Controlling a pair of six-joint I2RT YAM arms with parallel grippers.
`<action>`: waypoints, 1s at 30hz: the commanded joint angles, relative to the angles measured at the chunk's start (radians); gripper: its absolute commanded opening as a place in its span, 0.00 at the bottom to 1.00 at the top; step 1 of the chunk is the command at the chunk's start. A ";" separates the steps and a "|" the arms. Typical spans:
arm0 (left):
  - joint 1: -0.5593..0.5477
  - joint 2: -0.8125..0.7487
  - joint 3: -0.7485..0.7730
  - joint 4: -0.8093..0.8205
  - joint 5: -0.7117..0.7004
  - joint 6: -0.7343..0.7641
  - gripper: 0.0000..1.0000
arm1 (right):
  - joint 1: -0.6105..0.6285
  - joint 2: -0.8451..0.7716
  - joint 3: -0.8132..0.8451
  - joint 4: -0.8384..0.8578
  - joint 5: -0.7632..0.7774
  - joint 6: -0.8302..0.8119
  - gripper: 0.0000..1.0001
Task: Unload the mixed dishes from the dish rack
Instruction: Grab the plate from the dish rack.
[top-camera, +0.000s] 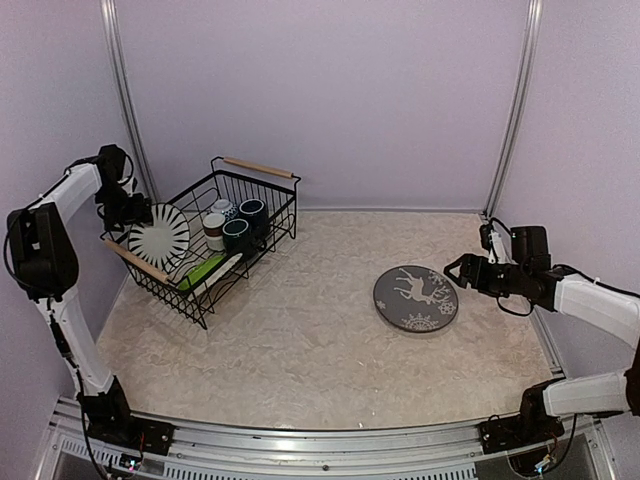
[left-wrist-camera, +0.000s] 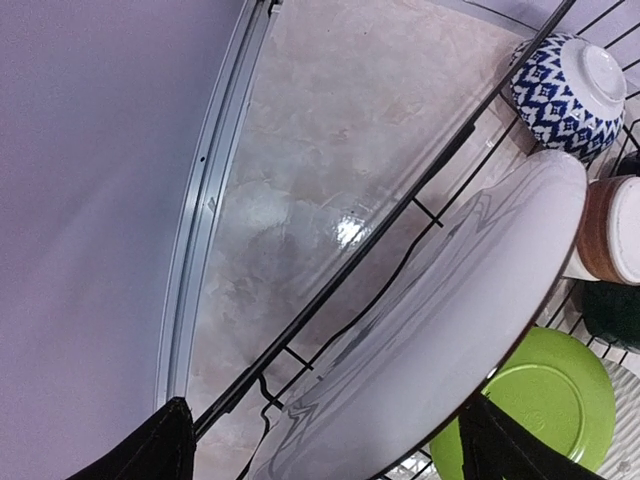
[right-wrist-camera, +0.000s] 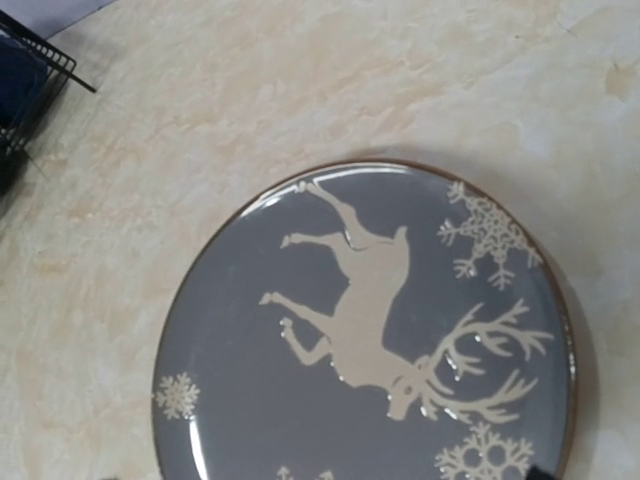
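The black wire dish rack (top-camera: 262, 226) stands at the far left. In it a black-and-white striped plate (top-camera: 158, 237) stands on edge; the left wrist view shows its white back (left-wrist-camera: 450, 330). My left gripper (top-camera: 135, 212) is open, one finger (left-wrist-camera: 150, 450) outside the rack wire and the other (left-wrist-camera: 500, 445) in front of the green plate (left-wrist-camera: 545, 400), with the striped plate's rim between them. The rack also holds a blue-and-white patterned bowl (left-wrist-camera: 565, 85), a brown-based cup (left-wrist-camera: 612, 230), a dark green mug (top-camera: 236, 233) and a dark blue mug (top-camera: 253, 213). My right gripper (top-camera: 458, 270) is open and empty.
A dark grey plate with a pale deer (top-camera: 415, 298) lies flat on the table right of centre, just left of my right gripper, and fills the right wrist view (right-wrist-camera: 370, 330). The rack's corner (right-wrist-camera: 30, 60) shows at that view's top left. Walls stand close behind the rack.
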 joint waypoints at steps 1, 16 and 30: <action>0.006 -0.007 -0.012 0.041 0.075 0.014 0.81 | 0.020 -0.001 -0.012 0.016 -0.002 0.017 0.85; -0.023 -0.005 -0.003 0.013 0.089 0.034 0.56 | 0.051 0.025 -0.001 0.030 0.014 0.029 0.85; -0.059 0.004 -0.007 -0.005 0.055 0.041 0.38 | 0.061 0.033 -0.007 0.037 0.021 0.036 0.85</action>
